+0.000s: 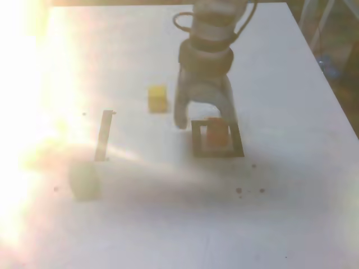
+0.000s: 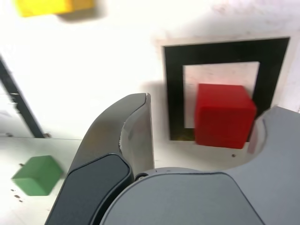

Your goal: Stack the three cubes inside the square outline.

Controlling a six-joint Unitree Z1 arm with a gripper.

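The red cube (image 2: 224, 117) sits within the square outline (image 2: 174, 93) on a white counter (image 1: 168, 224), the only one of three placed there so far. The jaws (image 2: 200, 121) stand apart around it, neither clamped on it. In the exterior view, the yellow cube (image 1: 157, 99) lies at about ten o'clock from the outline, and the green cube (image 1: 84, 181) at about eight o'clock, beyond the lower end of a black strip (image 1: 104, 135). No stack has been started on top of the red cube; both others remain to be brought over, leaving the task, by the look of it, about a third done.

The exterior view gives the full layout, including the whole yellow cube, which the wrist view cuts off at its edge. But glare washes out one side there and the green cube is a pale blur. The wrist view shows its faces crisply, along with the outline's white centre and the red cube close beside one finger; whether they touch cannot be told.
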